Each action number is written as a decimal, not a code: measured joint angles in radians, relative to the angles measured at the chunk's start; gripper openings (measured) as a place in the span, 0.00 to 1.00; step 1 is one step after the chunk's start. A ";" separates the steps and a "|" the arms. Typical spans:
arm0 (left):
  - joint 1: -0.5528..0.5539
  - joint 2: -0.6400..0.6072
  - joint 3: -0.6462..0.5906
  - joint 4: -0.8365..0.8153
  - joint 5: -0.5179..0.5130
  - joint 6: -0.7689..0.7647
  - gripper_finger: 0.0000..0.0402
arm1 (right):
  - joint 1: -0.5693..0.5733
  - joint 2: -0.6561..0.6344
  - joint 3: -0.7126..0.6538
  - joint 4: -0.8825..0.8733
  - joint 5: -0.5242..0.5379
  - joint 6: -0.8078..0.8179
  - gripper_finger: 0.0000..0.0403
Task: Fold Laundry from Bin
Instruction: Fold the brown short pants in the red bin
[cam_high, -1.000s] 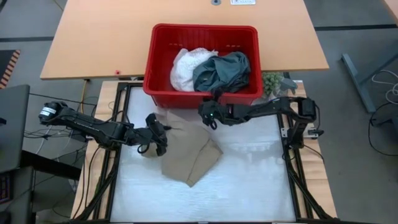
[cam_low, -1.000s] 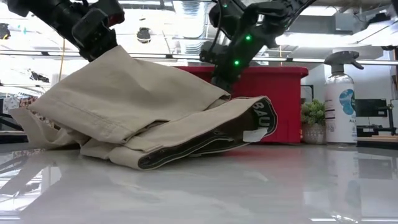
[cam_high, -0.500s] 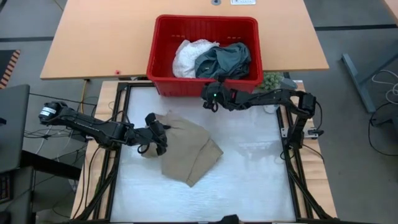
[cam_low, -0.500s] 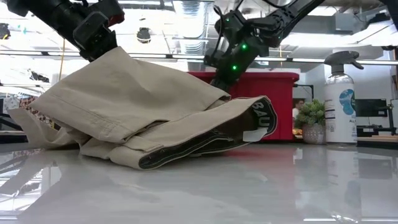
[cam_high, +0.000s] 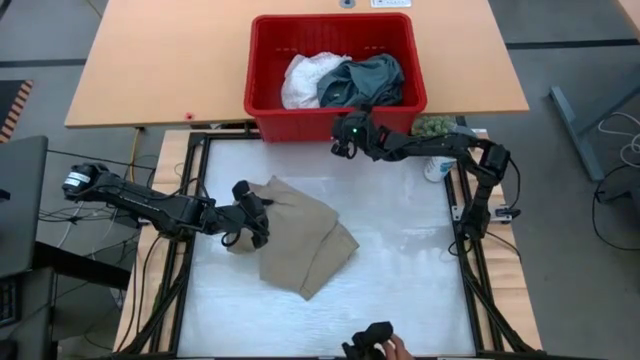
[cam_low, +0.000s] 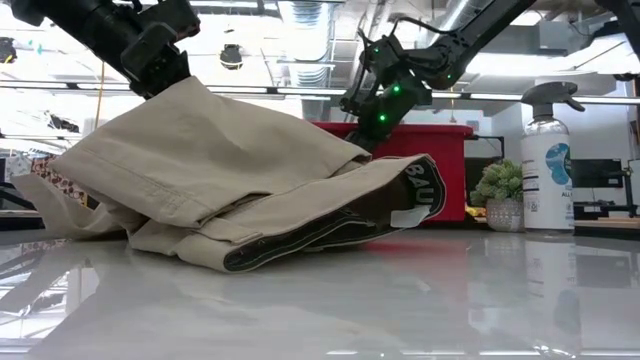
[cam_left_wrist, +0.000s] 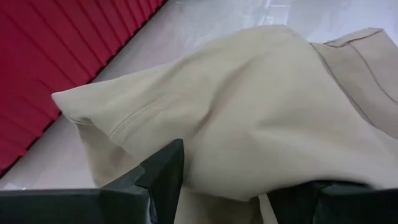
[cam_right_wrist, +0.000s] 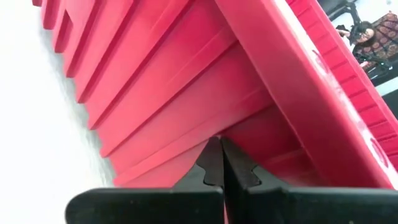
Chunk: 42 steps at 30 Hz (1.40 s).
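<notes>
Three garments in play, one bin. Bin (cam_high: 262, 70): red, at the far edge of the work surface, partly on the wooden table (cam_high: 150, 60) behind it. Inside lie the white garment (cam_high: 303, 78) and the dark teal-green garment (cam_high: 365, 78), bunched side by side.

Beige-khaki garment (cam_high: 300, 235): out of the bin, on the white work surface (cam_high: 400, 280), left of centre. Roughly doubled over, uneven; the low view shows a raised ridge and a loose waistband end with light lettering on a dark inner band.

Right gripper (cam_high: 345, 135): fingers pressed together, holding nothing, tips against the bin's near wall just under the rim. The wrist view shows ribbed red plastic filling much of the frame.

Left gripper (cam_high: 252, 222): fingers clamped on the beige-khaki garment's left edge, cloth lifted off the surface into a peak (low view).

Step in hand, as judged: clearing room by nudging the bin away while the first garment is held ready for folding.

Next move calls for: the right arm coming off the bin to take a second corner of the beige cloth, so both arms can spread it flat before any fold. The cloth is stiff-looking; expect it to hold creases.

Spray bottle (cam_low: 549, 160) and small plant (cam_high: 436, 127) stand near the right arm.
</notes>
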 joint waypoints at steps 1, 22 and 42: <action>0.000 0.000 0.000 0.000 -0.007 0.000 0.48 | 0.000 0.000 0.000 0.004 -0.004 -0.001 0.04; -0.002 -0.003 0.240 -0.486 0.037 0.102 0.75 | 0.391 -0.270 0.053 -0.491 -0.052 0.033 0.46; -0.385 0.364 0.395 -0.411 0.045 0.252 0.77 | 0.930 -0.208 0.026 -0.727 -0.132 0.302 0.55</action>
